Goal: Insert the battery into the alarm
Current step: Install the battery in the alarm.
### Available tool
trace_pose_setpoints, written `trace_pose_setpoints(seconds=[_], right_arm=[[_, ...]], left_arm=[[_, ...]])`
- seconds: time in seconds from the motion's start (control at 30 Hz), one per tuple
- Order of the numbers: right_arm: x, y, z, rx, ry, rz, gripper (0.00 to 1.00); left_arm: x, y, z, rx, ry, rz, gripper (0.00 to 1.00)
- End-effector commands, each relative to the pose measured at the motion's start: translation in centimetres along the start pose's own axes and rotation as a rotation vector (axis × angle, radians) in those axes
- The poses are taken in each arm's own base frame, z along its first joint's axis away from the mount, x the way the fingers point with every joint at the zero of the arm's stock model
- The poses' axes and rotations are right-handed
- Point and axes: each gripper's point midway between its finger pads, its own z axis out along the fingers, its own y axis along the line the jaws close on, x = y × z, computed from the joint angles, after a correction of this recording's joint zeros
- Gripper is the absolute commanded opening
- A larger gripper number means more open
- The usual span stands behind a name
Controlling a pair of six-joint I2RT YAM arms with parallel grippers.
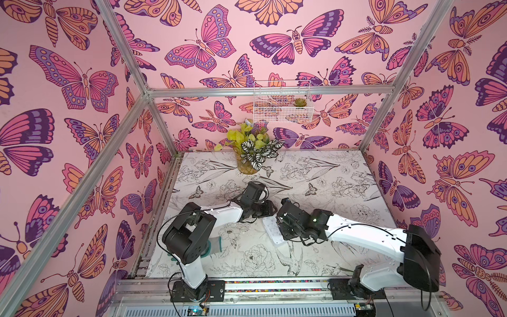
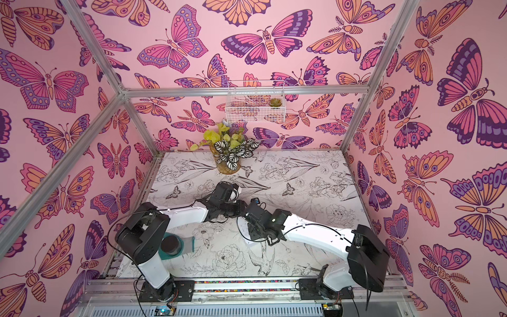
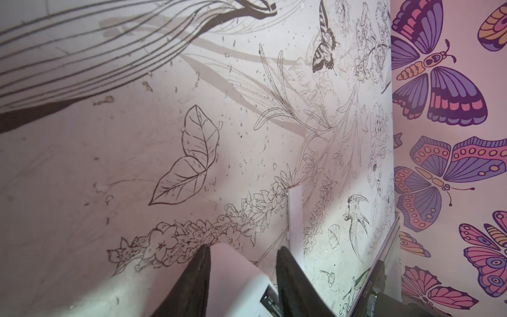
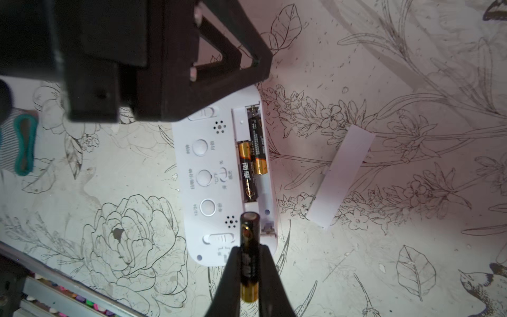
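Observation:
The alarm (image 4: 219,153) lies back up on the table, white, with round buttons and an open battery compartment. Two black and gold batteries (image 4: 248,170) sit inside it. My right gripper (image 4: 249,248) is shut on a third battery (image 4: 249,227), which stands above the near end of the compartment. My left gripper (image 3: 244,248) is part open at the alarm's (image 3: 236,271) other end. In both top views the two grippers meet over the alarm (image 1: 270,227) (image 2: 244,230) at mid-table. The white compartment cover (image 4: 343,175) lies loose beside the alarm.
A grey and teal object (image 2: 178,245) sits under the left arm near the front left. A potted plant (image 1: 251,153) stands at the back of the table. A wire basket (image 1: 282,101) hangs on the back wall. Patterned walls close in three sides.

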Motion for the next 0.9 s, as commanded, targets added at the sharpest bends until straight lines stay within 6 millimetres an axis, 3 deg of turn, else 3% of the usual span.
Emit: trace_pose_setpoints(seconds=[0.0, 0.37, 0.47, 0.87], right_arm=[[1.1, -0.2, 0.8, 0.028, 0.078, -0.06, 0.04], [0.3, -0.1, 1.7, 0.052, 0.081, -0.072, 0.07], [0.8, -0.4, 2.7, 0.079, 0.115, -0.08, 0.08], [1.4, -1.4, 3.0, 0.124, 0.134, -0.085, 0.14]], left_arm=[[0.4, 0.5, 0.0, -0.013, 0.006, -0.002, 0.43], [0.7, 0.8, 0.4, -0.016, 0.02, -0.004, 0.43], [0.9, 0.9, 0.5, -0.019, 0.025, -0.006, 0.43], [0.8, 0.9, 0.6, -0.017, 0.025, -0.001, 0.43]])
